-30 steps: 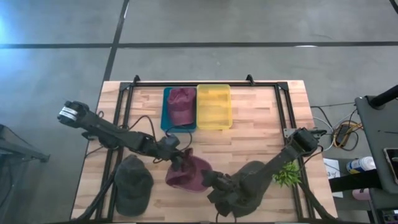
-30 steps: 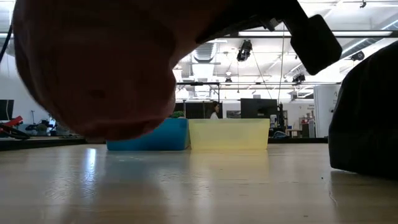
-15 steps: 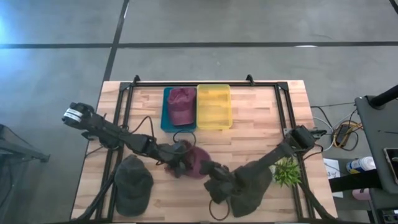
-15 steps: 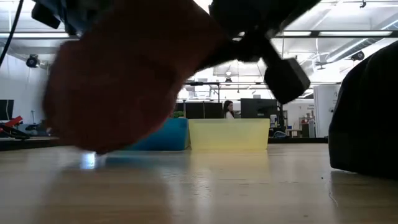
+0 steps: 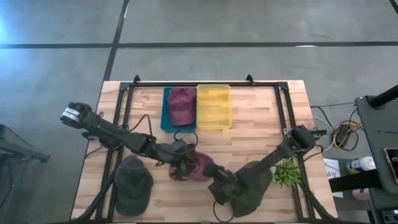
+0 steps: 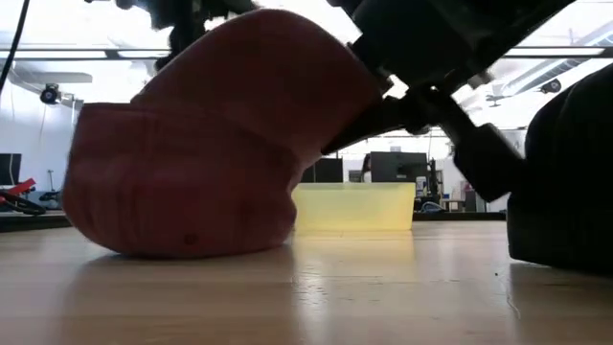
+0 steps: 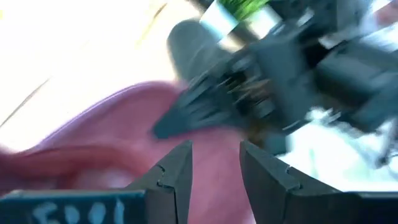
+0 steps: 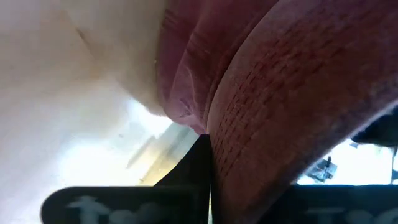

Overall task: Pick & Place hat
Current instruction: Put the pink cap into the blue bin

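A maroon hat [image 5: 198, 167] sits near the table's middle, its lower edge [image 6: 182, 251] on the wood in the low view. My left gripper [image 5: 180, 163] is at its left side, part open. My right gripper [image 5: 216, 176] is at its right side, shut on it; that arm lies over a dark green hat [image 5: 249, 186]. The left wrist view shows the maroon hat [image 7: 93, 143] under my fingers and the right gripper [image 7: 261, 74] just beyond. A second dark green hat [image 5: 132, 182] lies at the near left. My left gripper is above the maroon hat at its left side [image 7: 211, 186], holding nothing, cloth showing in the gap between the two fingers [image 7: 171, 177]. It comes slanting down from the table's left. My right gripper pinches the hat's cloth at its right side [image 8: 249, 124], one finger [image 8: 199, 165] against it, coming from the near right. The hat's bottom rests on the table.
A teal bin [image 5: 168, 118] holding another maroon hat [image 5: 181, 104] and a yellow bin [image 5: 213, 106] stand side by side at the far middle. A small green plant [image 5: 287, 173] sits at the right. A black frame [image 5: 205, 83] runs along the far edge.
My right gripper has carried the maroon hat a little toward the far edge and downward. It hung clear of the table a second ago; now its lower edge rests on the wood. My right gripper has stayed shut on it, my left part open.
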